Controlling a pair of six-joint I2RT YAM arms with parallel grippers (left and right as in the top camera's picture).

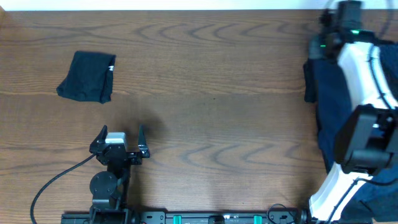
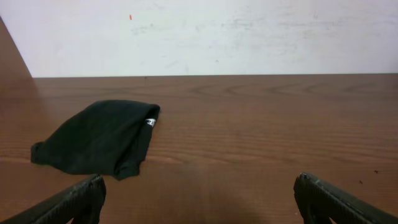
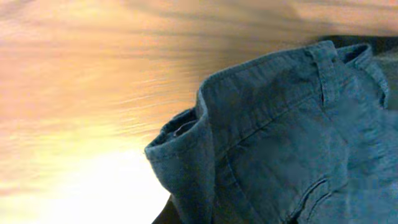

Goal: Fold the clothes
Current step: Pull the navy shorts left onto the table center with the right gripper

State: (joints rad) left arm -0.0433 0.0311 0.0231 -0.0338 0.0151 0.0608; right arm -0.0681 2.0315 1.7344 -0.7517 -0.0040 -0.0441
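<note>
**Item 1:** black garment [image 1: 87,85], bunched, with a white tag [image 2: 150,122] at its edge. It lies on the wooden surface [image 1: 236,112] at 10 o'clock.

**Item 2:** navy garment [image 1: 324,99], seamed, heaped at the 3 o'clock edge.

**Left claw** [image 1: 121,140]: fingers wide apart and empty, at 7 o'clock, well apart from the black garment.

**Right claw** [image 1: 329,23]: at 2 o'clock by the navy garment, fingers together. Whether cloth is pinched cannot be told.

Wooden table [image 1: 217,112], brown with a pronounced wavy grain, fills the overhead view. Behind the table's far edge rises a plain off-white wall [image 2: 249,37], faintly scuffed, with a small red mark [image 2: 130,17] high above the tabletop. In the right wrist view, strong warm light washes out the tabletop.
</note>
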